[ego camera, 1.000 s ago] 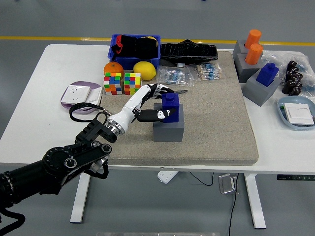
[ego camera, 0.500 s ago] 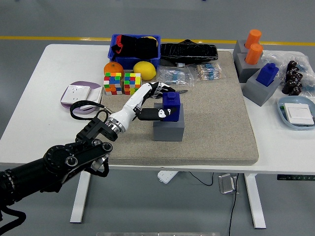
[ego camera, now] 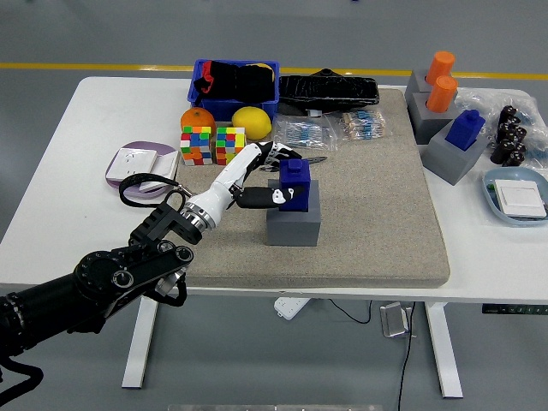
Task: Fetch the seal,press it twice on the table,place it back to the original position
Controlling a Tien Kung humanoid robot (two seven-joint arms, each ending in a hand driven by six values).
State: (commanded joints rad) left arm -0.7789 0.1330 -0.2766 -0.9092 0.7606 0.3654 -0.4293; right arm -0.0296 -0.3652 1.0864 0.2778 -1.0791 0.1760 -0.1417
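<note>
A blue seal stands upright on a grey block near the middle of the tan mat. My left hand reaches in from the lower left and is shut on the seal, thumb on its near side and fingers over its far side. The seal looks slightly raised out of the block's top. My right hand is out of the picture.
Two puzzle cubes, an orange and a lemon lie behind my hand. A blue bin and black bag sit further back. More grey blocks with orange and blue seals stand at the right.
My left hand has drawn the blue seal slightly to the left on the grey block. My forearm has shifted a little left with it.
</note>
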